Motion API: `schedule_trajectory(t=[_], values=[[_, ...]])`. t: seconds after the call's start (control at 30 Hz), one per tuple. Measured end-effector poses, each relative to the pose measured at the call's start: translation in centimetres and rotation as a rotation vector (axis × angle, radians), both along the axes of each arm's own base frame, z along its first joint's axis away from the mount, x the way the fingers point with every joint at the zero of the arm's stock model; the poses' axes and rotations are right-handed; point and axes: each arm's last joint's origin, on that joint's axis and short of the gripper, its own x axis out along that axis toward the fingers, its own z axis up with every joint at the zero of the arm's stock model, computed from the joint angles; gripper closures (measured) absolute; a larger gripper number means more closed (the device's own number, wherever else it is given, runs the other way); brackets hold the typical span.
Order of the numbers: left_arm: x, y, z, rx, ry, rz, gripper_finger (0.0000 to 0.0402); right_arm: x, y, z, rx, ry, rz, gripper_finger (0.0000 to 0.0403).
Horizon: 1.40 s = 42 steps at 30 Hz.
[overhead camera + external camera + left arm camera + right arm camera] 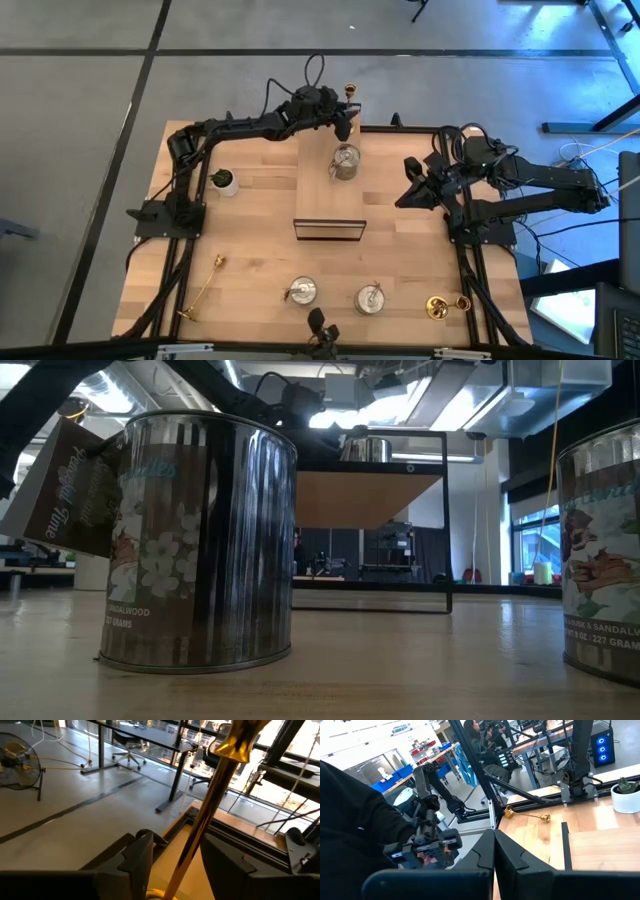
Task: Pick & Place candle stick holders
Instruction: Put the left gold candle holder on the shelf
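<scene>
Far-left tabletop [250, 220]: white pot with plant [224, 181]. Near-left edge: gold candlestick [203, 288] lying on its side. Left end effector [347, 122] at the far edge of the raised shelf [330, 195], fingers [137, 860] parted narrowly around an upright gold candlestick [210, 805]; contact cannot be told. Silver holder [344, 161] on the shelf just beside it. Near edge: two silver holders [301, 292], [371, 299], then a gold holder [441, 307] on its side. Right end effector [412, 189] closed, empty, above right tabletop.
</scene>
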Motion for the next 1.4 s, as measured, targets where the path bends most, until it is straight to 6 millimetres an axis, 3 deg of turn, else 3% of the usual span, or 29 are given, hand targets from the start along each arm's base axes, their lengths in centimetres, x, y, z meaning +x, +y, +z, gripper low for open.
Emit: schedule_trajectory(t=[0.2,0.5,1.0,1.4], values=[[-0.2,-0.1,0.1,0.032,0.037,0.008,0.0209,0.0,0.0,0.0,0.000,0.001,0.001,0.0400],[-1.8,-0.5,2.7,0.099,0.089,0.038,0.0200,0.0,0.0,0.0,-0.007,-0.002,0.002,0.0400],[-3.8,-1.6,2.9,-0.006,0.295,-0.032,0.0200,0.0,0.0,0.1,-0.017,-0.016,0.003,0.0400],[-6.7,-3.4,4.8,-0.067,0.439,-0.056,0.0199,0.0,0.0,0.1,-0.018,-0.022,0.010,0.0400]])
